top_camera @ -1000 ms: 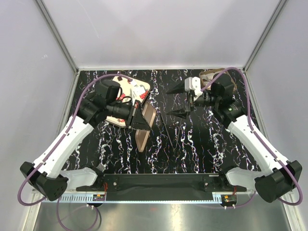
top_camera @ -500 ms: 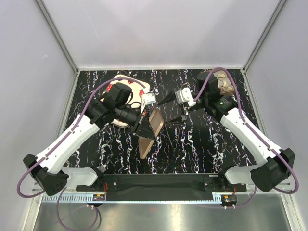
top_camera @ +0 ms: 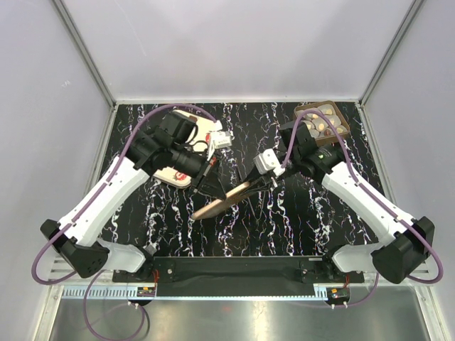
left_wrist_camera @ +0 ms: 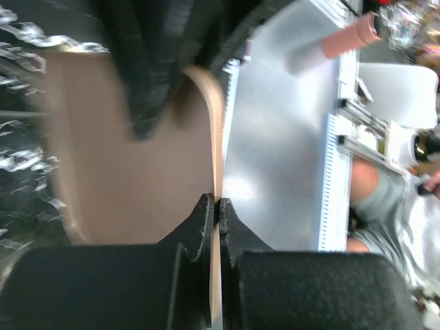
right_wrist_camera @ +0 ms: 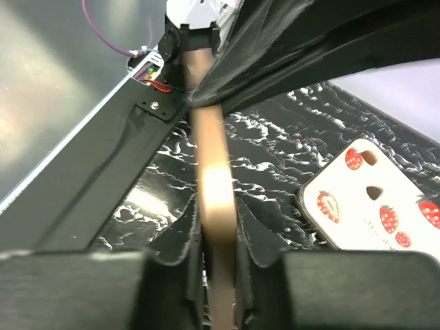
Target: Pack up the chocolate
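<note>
The left claw (left_wrist_camera: 218,203) is pinched tight on the edge of a flat tan panel (top_camera: 220,204). The right claw (right_wrist_camera: 218,256) is clamped on its other end. The panel is tilted over mid-desk (top_camera: 298,227). The chocolate (top_camera: 321,124) sits in its brown tray (top_camera: 346,122) at the back right corner.

Chocolate (top_camera: 321,122) lies far right, lid (right_wrist_camera: 371,199) mid-desk.

Bright, even light comes from above. Beside the left pincer (left_wrist_camera: 217,204) the flat tan board (left_wrist_camera: 130,179) looks smeary and blurred. Inside the right pincer (right_wrist_camera: 218,220) it is fuzzy, with a shiny spot.
</note>
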You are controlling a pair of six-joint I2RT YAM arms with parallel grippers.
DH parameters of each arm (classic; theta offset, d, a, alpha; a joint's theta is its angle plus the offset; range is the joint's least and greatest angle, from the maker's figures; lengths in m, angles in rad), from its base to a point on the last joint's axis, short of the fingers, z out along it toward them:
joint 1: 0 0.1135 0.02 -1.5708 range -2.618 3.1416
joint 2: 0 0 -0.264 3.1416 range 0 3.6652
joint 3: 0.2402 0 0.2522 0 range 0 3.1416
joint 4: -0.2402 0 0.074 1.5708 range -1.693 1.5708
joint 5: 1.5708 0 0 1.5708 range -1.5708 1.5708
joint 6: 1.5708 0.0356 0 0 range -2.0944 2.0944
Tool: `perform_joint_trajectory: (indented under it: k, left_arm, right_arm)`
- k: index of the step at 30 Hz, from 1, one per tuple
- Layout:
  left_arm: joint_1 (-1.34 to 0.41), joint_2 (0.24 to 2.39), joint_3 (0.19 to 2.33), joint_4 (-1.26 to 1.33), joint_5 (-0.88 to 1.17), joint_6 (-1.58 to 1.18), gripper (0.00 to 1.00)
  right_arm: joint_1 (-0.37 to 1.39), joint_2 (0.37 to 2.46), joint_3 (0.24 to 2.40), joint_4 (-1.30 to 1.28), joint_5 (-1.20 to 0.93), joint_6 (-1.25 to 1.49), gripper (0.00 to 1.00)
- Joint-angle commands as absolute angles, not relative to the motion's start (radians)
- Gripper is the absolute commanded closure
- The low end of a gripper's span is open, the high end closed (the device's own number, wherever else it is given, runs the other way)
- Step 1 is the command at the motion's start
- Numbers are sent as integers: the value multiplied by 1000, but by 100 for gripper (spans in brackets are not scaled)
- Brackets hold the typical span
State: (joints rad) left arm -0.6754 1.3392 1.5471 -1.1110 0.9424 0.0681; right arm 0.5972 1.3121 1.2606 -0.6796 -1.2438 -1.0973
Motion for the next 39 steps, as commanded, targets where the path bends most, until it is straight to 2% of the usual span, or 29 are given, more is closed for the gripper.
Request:
perform_joint_trajectory:
  k: [1,3,6,9,10,13,15,17,18,20,24,28,35,39]
  left_arm:
    - [-646,1365,1620,-1032,888,94,100]
    - [-612,1384,1653,-1044,847,83,100]
    - [-569,1401,1684,-987,789,32,99]
    - [-542,1411,1726,-927,596,-49,73]
    - [-531,1426,1761,-919,560,-92,67]
    - [-468,1456,1821,-879,473,-193,58]
    - [-430,1459,1877,-844,405,-242,41]
    - [-414,1447,1904,-812,365,-297,32]
    - [-405,1437,1908,-786,313,-308,17]
    - [-399,1410,1911,-769,264,-334,1]
    - [-397,1345,1849,-752,112,-342,1]
    - [-397,1234,1631,-718,43,-333,1]
    - [-397,1105,1335,-647,81,-315,1]
    - [-399,1088,1255,-640,156,-276,1]
  right_arm:
    - [611,1286,1261,-631,-1252,-1075,89]
    - [611,1270,1241,-500,-1227,-969,100]
    - [611,1264,1210,-396,-1206,-861,100]
    - [611,1275,1219,-306,-1158,-714,100]
    - [609,1281,1227,-275,-1138,-668,100]
    - [611,1321,1268,-140,-972,-384,100]
    - [609,1377,1324,-203,-911,-325,100]
    - [609,1431,1393,-236,-863,-276,100]
    - [609,1443,1411,-261,-845,-237,100]
    - [607,1462,1427,-256,-781,-209,100]
    - [562,1456,1381,-87,-602,-13,100]
    - [401,1453,1332,66,-503,247,100]
    - [188,1509,1338,106,-218,422,100]
    - [69,1591,1373,171,-238,596,100]
